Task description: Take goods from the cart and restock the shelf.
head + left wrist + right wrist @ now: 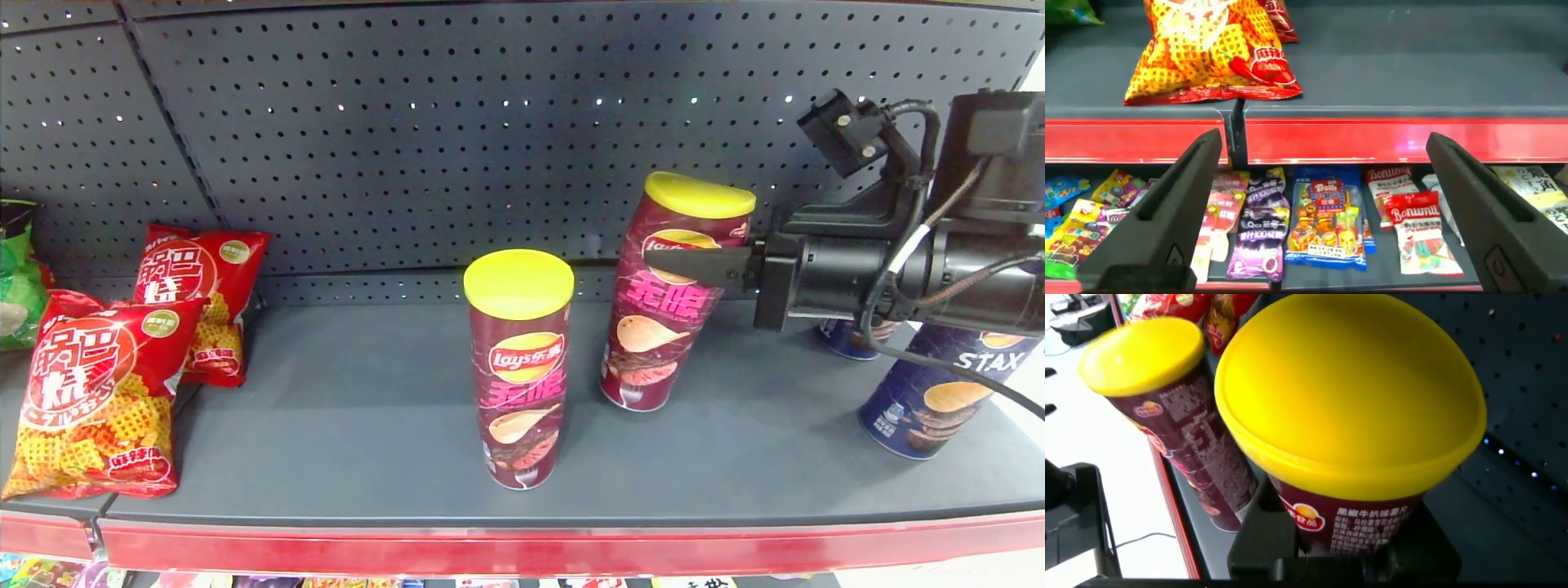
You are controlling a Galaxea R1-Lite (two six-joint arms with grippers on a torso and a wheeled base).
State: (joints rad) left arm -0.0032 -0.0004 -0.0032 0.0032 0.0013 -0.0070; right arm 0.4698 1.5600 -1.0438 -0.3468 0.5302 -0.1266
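right arm: comes in level from the right, wrist in front of the blue cans [922, 408]
right gripper [686, 265]: fingers clamped on the upper part of the rear can [665, 327], just under its yellow lid [1347, 400]
rear can: on the shelf [367, 441] near the pegboard back [408, 122], tilted with its top toward the right arm; cannot tell if its base sits flat
front can [518, 367]: upright, nearer the red edge strip [490, 547], just left of and in front of the rear can, apart from it
left gripper [1324, 139]: fingers wide apart, nothing between them, low in front of the edge strip, facing the candy packs [1323, 220] on the lower shelf
hidden: far finger of the right gripper behind the rear can; blue cans partly covered by the arm; green bag [16, 278] cut by the left edge
open room: bare shelf between the red bags [98, 392] and the front can; wide gap between rear can and blue cans
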